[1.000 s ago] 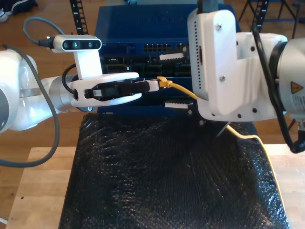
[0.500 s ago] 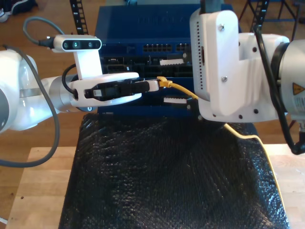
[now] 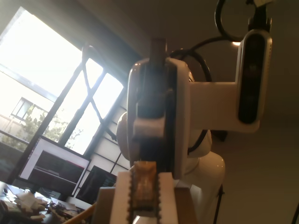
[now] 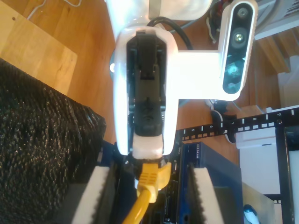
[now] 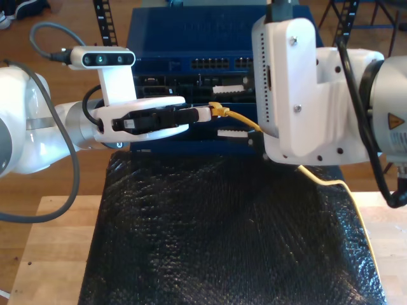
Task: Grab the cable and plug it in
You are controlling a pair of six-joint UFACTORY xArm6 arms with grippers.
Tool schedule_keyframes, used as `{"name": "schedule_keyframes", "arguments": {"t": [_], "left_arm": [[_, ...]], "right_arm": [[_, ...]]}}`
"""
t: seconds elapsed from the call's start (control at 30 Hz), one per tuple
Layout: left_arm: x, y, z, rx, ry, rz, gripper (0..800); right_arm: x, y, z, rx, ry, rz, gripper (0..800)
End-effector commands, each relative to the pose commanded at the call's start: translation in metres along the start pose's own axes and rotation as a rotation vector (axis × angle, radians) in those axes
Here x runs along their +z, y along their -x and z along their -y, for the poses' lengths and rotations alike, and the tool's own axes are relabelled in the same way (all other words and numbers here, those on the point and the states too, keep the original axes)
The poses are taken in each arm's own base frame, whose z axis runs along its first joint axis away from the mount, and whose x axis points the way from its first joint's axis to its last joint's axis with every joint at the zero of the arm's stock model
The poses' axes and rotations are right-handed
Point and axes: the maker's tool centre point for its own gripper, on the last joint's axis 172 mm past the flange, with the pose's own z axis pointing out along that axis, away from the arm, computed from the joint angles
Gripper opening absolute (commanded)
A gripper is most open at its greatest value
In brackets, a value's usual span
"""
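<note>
My second gripper (image 5: 232, 112) has shifted slightly since a second ago, and its toothed white fingers (image 5: 229, 89) now stand closer together, though still apart, either side of the cable (image 5: 240, 118). The cable's yellow plug end (image 4: 150, 179) is pinched in the closed fingers of my first gripper (image 5: 207, 113), in front of the blue network box (image 5: 191, 38). My first arm reaches in level from the exterior view's left. A yellow warning triangle (image 5: 395, 117) marks the second arm; the print beside it is unreadable. The second gripper's body hides the cable's middle; it reappears along the black mat (image 5: 222, 235) on the tabletop (image 5: 57, 254).
</note>
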Motion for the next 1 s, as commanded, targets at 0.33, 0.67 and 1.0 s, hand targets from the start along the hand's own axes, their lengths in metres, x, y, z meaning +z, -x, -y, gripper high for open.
{"name": "schedule_keyframes", "arguments": {"t": [0.33, 0.67, 1.0], "left_arm": [[0.0000, -0.0042, -0.0001, 0.012, 0.000, -0.012, 15], [0.0000, -0.0042, -0.0001, 0.012, 0.000, -0.012, 16], [0.0006, -0.0039, -0.0004, 0.009, 0.003, -0.012, 16]], "right_arm": [[0.0000, 0.0005, 0.0002, 0.001, -0.001, 0.001, 345], [0.0000, 0.0005, 0.0002, -0.001, -0.001, 0.001, 332], [-0.0001, 0.0006, -0.0002, 0.001, 0.001, 0.001, 321]]}}
